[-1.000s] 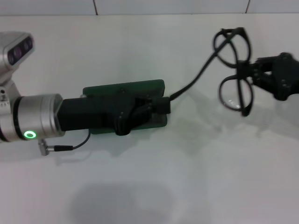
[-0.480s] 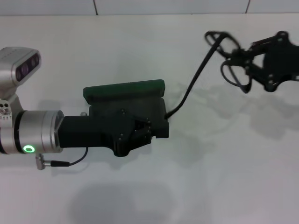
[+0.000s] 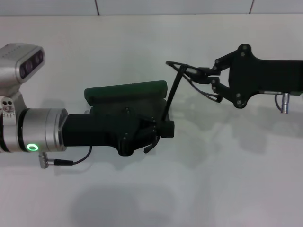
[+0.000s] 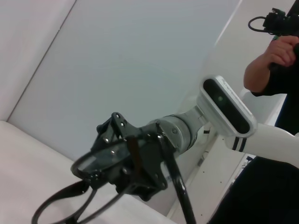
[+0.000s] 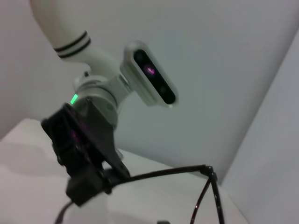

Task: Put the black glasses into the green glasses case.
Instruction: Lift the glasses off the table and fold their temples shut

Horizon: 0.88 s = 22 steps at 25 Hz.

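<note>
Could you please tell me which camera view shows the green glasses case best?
The head view: the green glasses case lies on the table, partly covered by the left tool. Neither wrist view shows the case.

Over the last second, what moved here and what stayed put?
The right hand, shut on the black glasses, carried them leftward toward the green glasses case and turned them edge-on. The left hand edged slightly lower, one temple tip at its fingers throughout. The case stayed put.
</note>
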Motion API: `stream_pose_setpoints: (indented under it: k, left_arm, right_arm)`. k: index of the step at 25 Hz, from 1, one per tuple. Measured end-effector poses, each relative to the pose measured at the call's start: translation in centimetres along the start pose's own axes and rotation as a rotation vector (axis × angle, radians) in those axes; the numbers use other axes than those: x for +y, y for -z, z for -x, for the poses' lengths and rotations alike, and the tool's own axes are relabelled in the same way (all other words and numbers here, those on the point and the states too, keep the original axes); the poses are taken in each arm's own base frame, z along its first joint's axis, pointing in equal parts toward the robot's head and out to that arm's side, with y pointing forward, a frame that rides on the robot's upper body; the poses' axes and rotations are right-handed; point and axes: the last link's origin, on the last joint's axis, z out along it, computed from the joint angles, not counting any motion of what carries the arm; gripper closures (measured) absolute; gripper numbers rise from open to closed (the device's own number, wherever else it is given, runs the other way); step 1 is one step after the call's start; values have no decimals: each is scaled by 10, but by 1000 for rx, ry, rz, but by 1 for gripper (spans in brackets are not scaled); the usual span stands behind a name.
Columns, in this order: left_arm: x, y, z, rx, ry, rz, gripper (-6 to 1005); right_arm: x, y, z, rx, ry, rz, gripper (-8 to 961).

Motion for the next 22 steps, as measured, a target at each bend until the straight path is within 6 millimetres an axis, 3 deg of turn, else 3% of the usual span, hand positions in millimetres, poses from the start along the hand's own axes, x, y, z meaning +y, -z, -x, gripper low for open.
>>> stream_pose_setpoints:
  k: [8, 22]
  left_arm:
    - [0, -3, -1, 10, -3, 1, 982]
    - [-2, -10, -7, 6, -17, 19, 979]
  right_arm:
    - [6, -11, 15, -103, -26, 42, 891]
    - [25, -36, 24, -179, -108, 133, 893]
